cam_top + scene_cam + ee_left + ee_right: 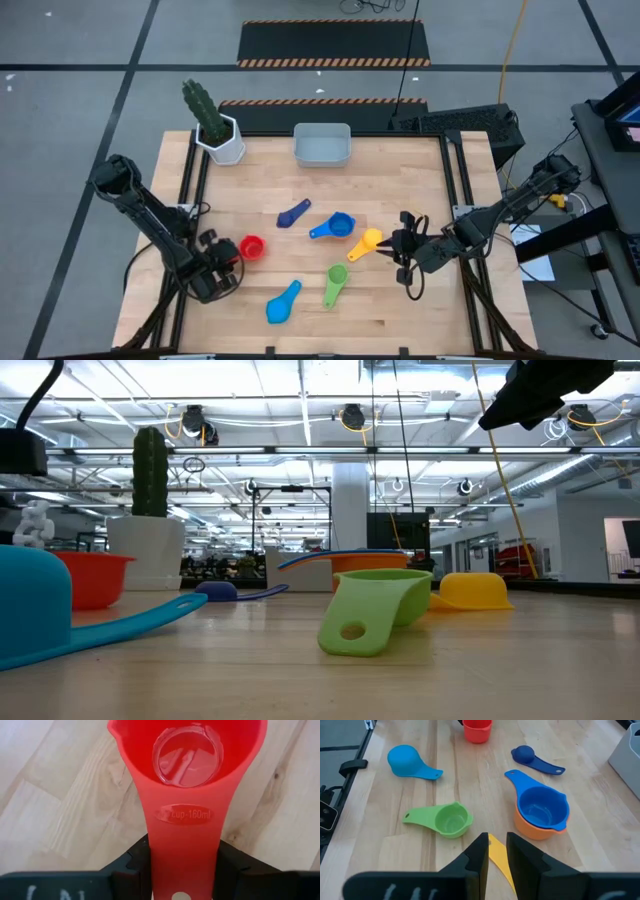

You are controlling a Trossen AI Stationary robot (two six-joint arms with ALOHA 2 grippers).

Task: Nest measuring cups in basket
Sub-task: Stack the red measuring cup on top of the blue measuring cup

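The red measuring cup (251, 247) stands upright at the table's left, with my left gripper (184, 855) part open around its handle. The yellow cup (370, 240) lies rim down on the wood. My right gripper (398, 245) hovers above it, its fingers a narrow gap apart and touching nothing. The yellow handle (497, 855) shows through that gap. A blue cup (542, 810) sits nested in the orange one (532, 831). The green cup (451, 820) stands upright. The dark blue cup (523, 753) and the light blue cup (404, 760) lie rim down. The basket (322, 148) stands at the far edge. My left gripper has its fingers on either side of the red cup's flat handle (184, 870), along its two long edges, close to the free end with the hole. The fingers (137, 865) come slanting down from the table's near left and lie along the handle. The cup is upright, its open side up.
A white pot with a cactus (225, 140) stands at the far left corner, beside the basket. Black rails run along the table's left and right edges. Bare wood lies between the basket and the cups.
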